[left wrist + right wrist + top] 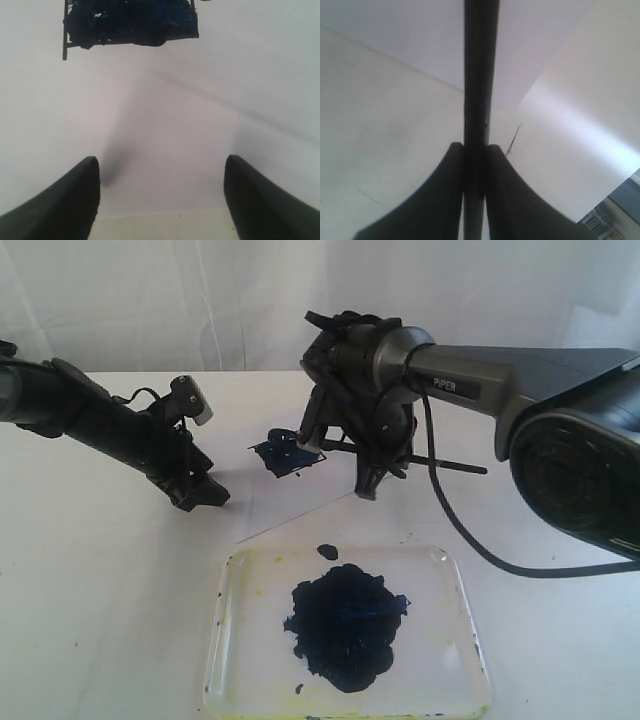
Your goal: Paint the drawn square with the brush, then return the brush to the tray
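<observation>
Left gripper [200, 497]: jaws spread, empty, over paper [300, 498]. Drawn square [283, 455], mid-worktop [100, 620]: largely painted dark. Right gripper [368, 485]: jaws pinching brush [450, 466] beside square. Tray [440, 640] at front edge. Risk: wet tip smearing beyond outline or dripping en route to tray.

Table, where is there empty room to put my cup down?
Bare table lies left of the tray, nearer the camera than the left fingers; another patch lies right of the tray. The tray's middle holds a paint blob. It is crowded at the drawn square, where the right fingers hold the brush.
</observation>
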You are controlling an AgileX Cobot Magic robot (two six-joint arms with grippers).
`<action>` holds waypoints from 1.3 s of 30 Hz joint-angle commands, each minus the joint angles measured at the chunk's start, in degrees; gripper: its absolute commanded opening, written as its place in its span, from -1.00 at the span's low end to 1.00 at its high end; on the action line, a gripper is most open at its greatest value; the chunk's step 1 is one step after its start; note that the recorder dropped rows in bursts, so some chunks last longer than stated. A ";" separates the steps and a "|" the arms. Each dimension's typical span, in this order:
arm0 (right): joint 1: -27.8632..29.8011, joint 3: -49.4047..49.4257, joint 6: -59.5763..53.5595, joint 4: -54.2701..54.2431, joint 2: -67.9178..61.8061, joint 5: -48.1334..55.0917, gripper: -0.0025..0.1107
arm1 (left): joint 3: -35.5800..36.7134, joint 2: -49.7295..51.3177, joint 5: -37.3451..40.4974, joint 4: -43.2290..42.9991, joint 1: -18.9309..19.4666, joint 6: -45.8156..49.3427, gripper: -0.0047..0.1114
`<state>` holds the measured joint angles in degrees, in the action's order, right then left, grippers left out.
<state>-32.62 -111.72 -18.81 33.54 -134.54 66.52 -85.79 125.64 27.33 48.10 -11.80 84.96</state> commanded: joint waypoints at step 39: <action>-0.03 -0.78 8.66 10.08 -3.93 1.68 -0.96 | 1.13 1.77 0.86 -5.51 -0.28 1.32 0.33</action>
<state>-32.62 -112.26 -11.31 42.46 -138.63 67.28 -85.79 125.64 27.33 48.10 -11.80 84.96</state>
